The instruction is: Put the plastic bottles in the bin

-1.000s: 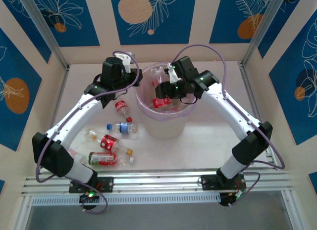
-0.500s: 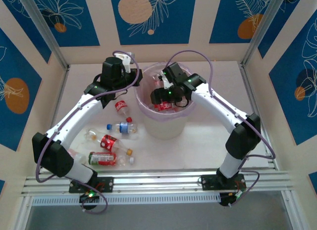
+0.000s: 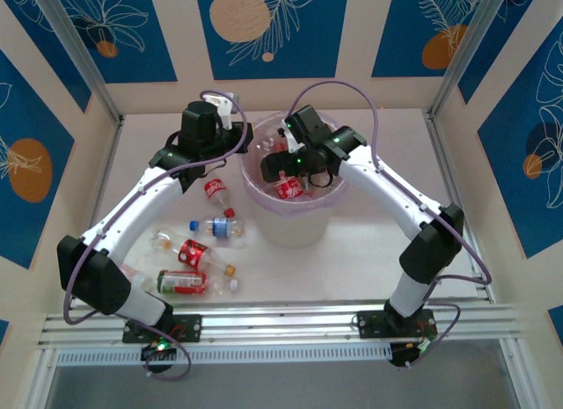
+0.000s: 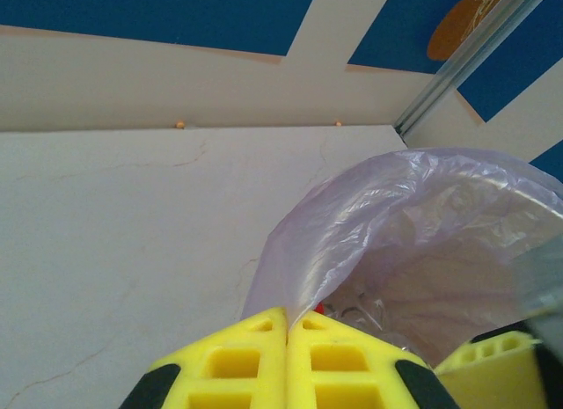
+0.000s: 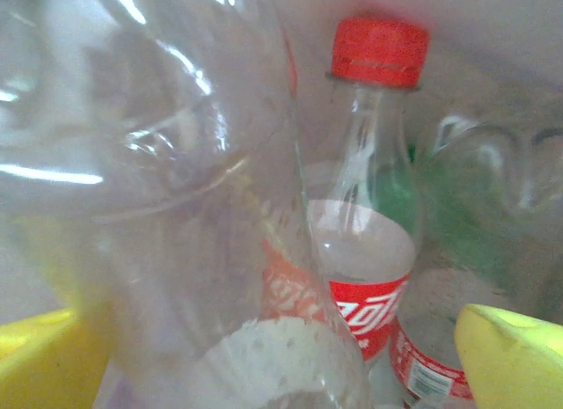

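Note:
The bin (image 3: 297, 229), a white pail with a pinkish-purple bag liner (image 4: 413, 224), stands mid-table. My left gripper (image 3: 234, 138) sits at its left rim, its yellow fingers (image 4: 246, 356) shut on a fold of the liner; in the left wrist view the gripper (image 4: 288, 314) pinches that fold. My right gripper (image 3: 283, 169) hangs over the bin's mouth, open wide. In the right wrist view a clear bottle (image 5: 176, 189) lies close between the spread fingers of the gripper (image 5: 264, 325); contact is unclear. Red-labelled plastic bottles (image 5: 369, 242) lie below in the bin (image 3: 288, 187).
Several bottles lie on the table left of the bin: a red-labelled one (image 3: 214, 193), a blue-labelled one (image 3: 216, 226), a clear one (image 3: 161, 240), and two more red-labelled ones (image 3: 199, 254) (image 3: 185, 283) near the left arm's base. An aluminium rail (image 3: 281, 321) runs along the near edge.
My right gripper has shifted a little over the bin's mouth and its jaws have opened wide. The left gripper has stayed put on the liner.

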`<move>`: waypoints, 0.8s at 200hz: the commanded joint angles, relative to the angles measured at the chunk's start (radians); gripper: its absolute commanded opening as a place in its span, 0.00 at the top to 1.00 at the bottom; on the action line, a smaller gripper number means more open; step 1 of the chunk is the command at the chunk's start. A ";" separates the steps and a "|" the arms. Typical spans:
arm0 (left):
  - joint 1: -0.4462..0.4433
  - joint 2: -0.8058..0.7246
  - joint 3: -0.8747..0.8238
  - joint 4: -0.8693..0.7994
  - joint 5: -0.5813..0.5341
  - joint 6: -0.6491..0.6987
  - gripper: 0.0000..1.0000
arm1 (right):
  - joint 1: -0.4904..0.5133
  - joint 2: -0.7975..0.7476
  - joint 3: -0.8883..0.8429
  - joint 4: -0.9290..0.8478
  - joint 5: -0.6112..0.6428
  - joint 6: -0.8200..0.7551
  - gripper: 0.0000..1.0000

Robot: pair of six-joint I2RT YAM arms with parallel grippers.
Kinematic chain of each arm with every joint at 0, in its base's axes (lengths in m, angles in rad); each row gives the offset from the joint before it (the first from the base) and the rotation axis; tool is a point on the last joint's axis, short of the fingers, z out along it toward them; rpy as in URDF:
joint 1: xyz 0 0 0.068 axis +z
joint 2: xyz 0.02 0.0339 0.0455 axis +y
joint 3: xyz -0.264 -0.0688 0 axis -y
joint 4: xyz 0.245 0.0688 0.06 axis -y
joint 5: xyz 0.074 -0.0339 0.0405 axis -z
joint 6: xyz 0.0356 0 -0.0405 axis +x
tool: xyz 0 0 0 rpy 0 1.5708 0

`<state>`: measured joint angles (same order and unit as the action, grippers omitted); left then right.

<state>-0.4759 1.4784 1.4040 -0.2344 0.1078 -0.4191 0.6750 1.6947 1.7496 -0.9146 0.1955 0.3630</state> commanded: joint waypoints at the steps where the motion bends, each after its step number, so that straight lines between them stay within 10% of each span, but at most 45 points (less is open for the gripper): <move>1: 0.010 0.017 0.026 -0.026 0.005 -0.007 1.00 | 0.010 -0.089 0.071 -0.066 0.050 -0.025 0.01; 55: 0.010 0.026 0.032 -0.032 0.007 -0.007 1.00 | -0.055 -0.232 0.116 -0.164 0.147 0.030 0.01; 109: 0.009 0.060 0.051 -0.026 0.024 -0.019 1.00 | -0.293 -0.340 0.005 -0.226 -0.011 0.141 0.14; 160: 0.006 0.080 0.062 -0.026 0.029 -0.027 0.96 | -0.327 -0.366 -0.182 -0.059 -0.160 0.166 0.41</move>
<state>-0.4751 1.5372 1.4509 -0.2218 0.1123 -0.4393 0.3515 1.3312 1.6188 -1.0554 0.1448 0.5003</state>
